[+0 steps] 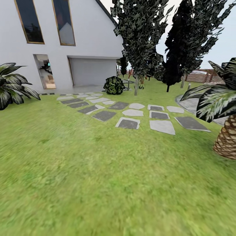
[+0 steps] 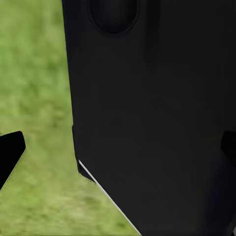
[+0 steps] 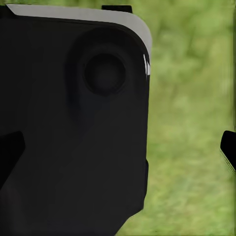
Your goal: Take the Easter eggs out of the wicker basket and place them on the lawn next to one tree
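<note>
1. While the head view is taking in the garden, the lawn (image 1: 98, 183) is spreading across the whole foreground as mottled green grass.
2. Grey stepping stones (image 1: 131, 114) are running across the grass toward a white house (image 1: 88, 36) with a closed garage door (image 1: 92, 71).
3. A tree (image 1: 136, 86) with a thin pale trunk is standing beyond the stones, beside a round dark shrub (image 1: 114, 85); its crown is rising out of frame.
4. An all-black columnar tree (image 1: 173, 62) is standing further to the robot's right, and a stretch of slatted fence (image 1: 201, 77) is showing behind it.
5. A palm trunk (image 1: 226, 139) with drooping fronds is occupying the right edge, and a striped-leaf plant (image 1: 11, 83) is sitting at the left edge.
6. The left wrist view is adding what the head view is lacking: the left gripper (image 2: 123, 152), with two dark fingertips spread wide at opposite edges and nothing between them but a large black body panel (image 2: 152, 113) of the robot and blurred grass.
7. The right wrist view is likewise giving the right gripper (image 3: 123, 147), its fingertips standing far apart, pinching nothing, against a black panel with a pale top edge (image 3: 73, 123) and grass.
8. Among the task's things, I am seeing just the lawn, the tree and the fence.
</note>
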{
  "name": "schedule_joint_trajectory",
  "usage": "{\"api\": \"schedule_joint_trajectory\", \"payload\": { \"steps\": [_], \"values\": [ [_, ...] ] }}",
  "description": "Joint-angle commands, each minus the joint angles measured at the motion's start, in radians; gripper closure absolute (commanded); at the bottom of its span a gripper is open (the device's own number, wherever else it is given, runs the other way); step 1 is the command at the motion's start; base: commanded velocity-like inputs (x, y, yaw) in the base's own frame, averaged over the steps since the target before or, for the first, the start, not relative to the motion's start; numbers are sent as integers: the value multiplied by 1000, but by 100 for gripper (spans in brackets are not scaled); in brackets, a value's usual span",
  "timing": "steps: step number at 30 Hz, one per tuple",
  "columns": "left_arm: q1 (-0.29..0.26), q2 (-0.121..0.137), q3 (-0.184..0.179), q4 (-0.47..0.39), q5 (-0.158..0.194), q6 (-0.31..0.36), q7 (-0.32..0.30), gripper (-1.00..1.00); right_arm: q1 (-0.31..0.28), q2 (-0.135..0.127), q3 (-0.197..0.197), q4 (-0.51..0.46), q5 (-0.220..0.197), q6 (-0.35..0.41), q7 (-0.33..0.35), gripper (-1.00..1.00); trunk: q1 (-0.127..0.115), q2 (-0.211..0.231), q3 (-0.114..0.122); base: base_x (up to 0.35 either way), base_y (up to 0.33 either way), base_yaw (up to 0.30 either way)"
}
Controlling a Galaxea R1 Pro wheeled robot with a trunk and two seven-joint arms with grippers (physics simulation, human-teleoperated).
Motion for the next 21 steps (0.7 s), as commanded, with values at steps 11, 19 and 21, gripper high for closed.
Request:
{"api": "schedule_joint_trajectory", "payload": {
  "steps": [11,19,21],
  "values": [
    [1,0,0,-2,0,0,0,-100,-1,0,1,0,0,-1,0,-100,1,0,-1,342,0,-156],
    [1,0,0,-2,0,0,-1,-100,-1,0,0,0,0,-1,0,-100,1,0,-1,342,0,-22],
    [1,0,0,-2,0,1,0,-100,-1,0,0,0,0,-1,0,-100,1,0,-1,342,0,-1]
  ]
}}
